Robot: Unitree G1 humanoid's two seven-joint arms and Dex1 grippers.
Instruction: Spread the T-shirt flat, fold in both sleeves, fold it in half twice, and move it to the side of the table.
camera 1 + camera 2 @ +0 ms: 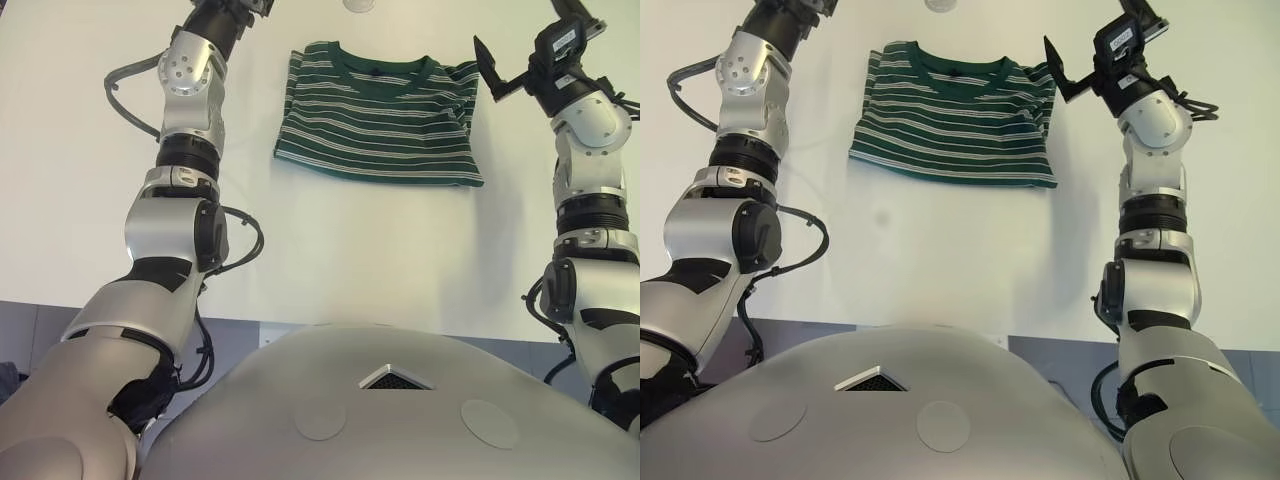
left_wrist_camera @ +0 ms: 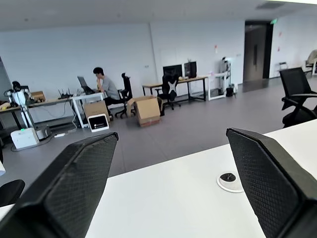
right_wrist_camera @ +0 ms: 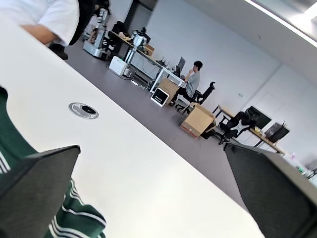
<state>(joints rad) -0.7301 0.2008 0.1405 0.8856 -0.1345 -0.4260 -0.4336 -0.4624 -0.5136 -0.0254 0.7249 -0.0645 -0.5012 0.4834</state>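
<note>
In the left eye view the T-shirt [image 1: 380,115] lies toward the far middle of the white table [image 1: 350,270]. It is a compact striped rectangle with the collar at the far edge and no sleeve sticking out. I judge the spreading and both sleeve folds done, and at least one halving too — whether the second fold is in I cannot tell. It is not yet at the table's side, so that move, and perhaps one fold, is left. The left arm [image 1: 190,130] stands off the shirt's left edge, apart from it.

In the right eye view the right gripper [image 1: 1095,32] is just beside the shirt's far right corner, jaws spread and holding nothing. A round cable grommet [image 1: 940,4] sits in the tabletop beyond the collar.

In the left wrist view the left gripper [image 2: 168,193] is spread wide, nothing between its fingers [image 2: 74,188], with bare white tabletop below. Behind lies an open office with a grey floor [image 2: 198,129], desks [image 2: 183,80], office chairs [image 2: 297,94] and cardboard boxes [image 2: 147,109].

In the right wrist view the fingers stand far apart, green stripes showing beneath one of them — not gripped.
</note>
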